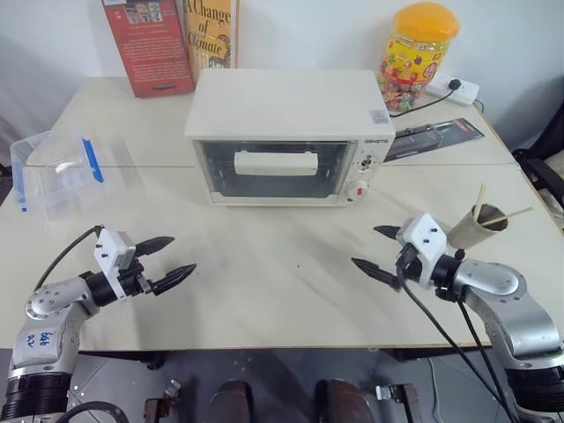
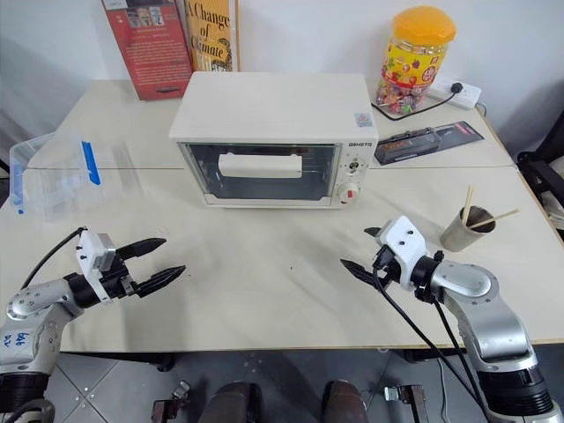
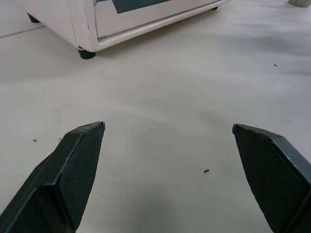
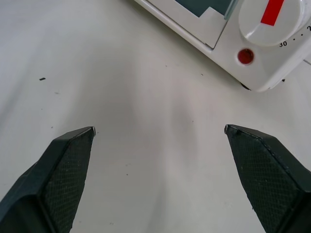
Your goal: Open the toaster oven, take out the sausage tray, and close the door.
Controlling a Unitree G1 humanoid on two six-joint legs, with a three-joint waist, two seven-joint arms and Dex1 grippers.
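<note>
Your toaster oven (image 1: 286,132) sits mid-tabletop (image 1: 273,291), ahead of and between both arms, its door (image 1: 271,169) shut. The cream bar handle (image 1: 275,162) runs side to side, roughly as near your left gripper (image 1: 166,261) as your right gripper (image 1: 377,249). Both grippers hover wide open, holding nothing. Through the glass you can't make out the sausage tray.

Two silver-grey metal arms (image 1: 498,291) carry white boxy wrist camera housings (image 1: 113,249) and black, pointed, cross-hatched gripper fingers (image 3: 73,179), with black cables (image 1: 62,256) and handwritten markings at lower left.
</note>
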